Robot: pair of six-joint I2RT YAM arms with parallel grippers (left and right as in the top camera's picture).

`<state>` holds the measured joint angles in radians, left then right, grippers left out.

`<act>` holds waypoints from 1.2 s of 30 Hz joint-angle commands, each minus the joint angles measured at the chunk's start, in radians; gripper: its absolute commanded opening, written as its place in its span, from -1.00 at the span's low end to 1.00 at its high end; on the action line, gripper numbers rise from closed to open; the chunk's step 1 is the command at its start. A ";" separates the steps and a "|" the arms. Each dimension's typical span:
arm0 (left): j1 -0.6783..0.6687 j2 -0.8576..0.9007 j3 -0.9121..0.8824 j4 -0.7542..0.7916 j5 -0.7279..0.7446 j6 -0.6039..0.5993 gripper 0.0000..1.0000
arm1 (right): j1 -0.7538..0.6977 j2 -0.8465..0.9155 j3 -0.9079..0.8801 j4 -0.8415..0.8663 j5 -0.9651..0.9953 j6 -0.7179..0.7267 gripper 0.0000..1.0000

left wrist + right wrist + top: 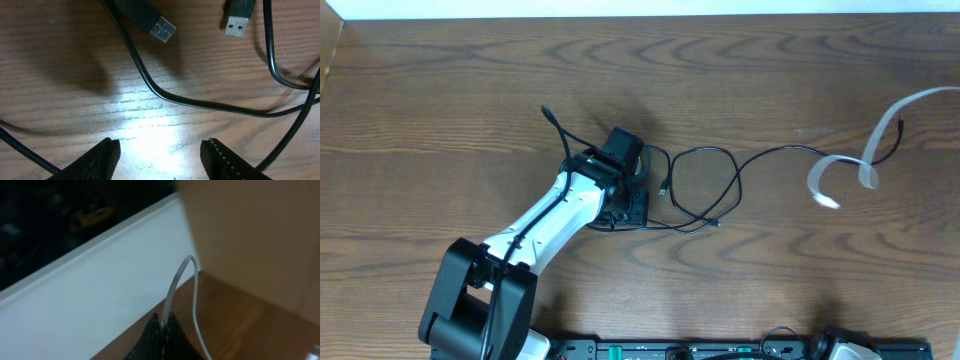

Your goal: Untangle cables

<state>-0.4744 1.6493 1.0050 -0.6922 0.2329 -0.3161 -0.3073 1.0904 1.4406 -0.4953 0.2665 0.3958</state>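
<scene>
The black cable (715, 180) lies in loose loops at the table's middle, and one strand runs right toward the white cable. My left gripper (626, 208) is open and empty, low over the left end of the loops. In the left wrist view my left gripper (160, 155) has bare wood between its fingers, the black cable (150, 85) curves just beyond them, and two USB plugs (162, 29) (236, 26) lie further off. The white cable (880, 135) is lifted at the far right. My right gripper (163, 325) is shut on the white cable (176, 287); it is out of the overhead view.
The left arm (545, 225) reaches from its base (480, 300) at the front left. A white wall strip (100, 280) borders the table's far edge. A black rail (720, 350) runs along the front edge.
</scene>
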 commanded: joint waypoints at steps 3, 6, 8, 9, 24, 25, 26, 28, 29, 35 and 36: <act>0.000 0.011 0.011 -0.004 -0.010 0.009 0.15 | -0.145 0.056 0.001 0.007 0.101 0.019 -0.98; 0.000 0.011 0.011 -0.004 -0.010 0.009 0.14 | -0.178 0.108 0.001 -0.023 0.100 0.019 -0.98; 0.000 0.011 0.011 -0.004 -0.010 0.009 0.14 | -0.187 0.152 0.001 -0.052 0.089 0.015 -0.98; 0.000 0.011 0.011 -0.003 -0.010 0.009 0.14 | -0.190 0.202 0.001 -0.078 0.067 0.003 -0.98; 0.000 0.011 0.011 -0.015 -0.010 0.008 0.15 | -0.203 0.620 0.001 -0.209 0.004 -0.045 -0.98; 0.000 0.011 0.011 -0.015 -0.010 0.008 0.14 | -0.210 0.634 0.001 -0.214 0.004 -0.045 -0.98; 0.000 0.011 0.011 -0.015 -0.010 0.008 0.14 | -0.218 0.646 0.001 -0.220 0.004 -0.045 -0.98; 0.000 0.011 0.011 -0.015 -0.010 0.009 0.14 | -0.249 0.663 0.001 -0.233 0.004 -0.044 -0.98; 0.000 0.011 0.011 -0.015 -0.010 0.009 0.15 | -0.263 0.662 0.001 -0.233 0.004 -0.033 -0.98; 0.000 0.011 0.011 -0.014 -0.010 0.009 0.14 | -0.314 0.662 0.001 -0.234 -0.231 -0.026 0.05; 0.000 0.011 0.011 -0.014 -0.010 0.009 0.14 | -0.314 0.662 0.001 -0.235 -0.290 -0.041 0.08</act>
<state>-0.4744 1.6493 1.0050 -0.7029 0.2329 -0.3161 -0.6163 1.7523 1.4372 -0.7280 0.1780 0.3721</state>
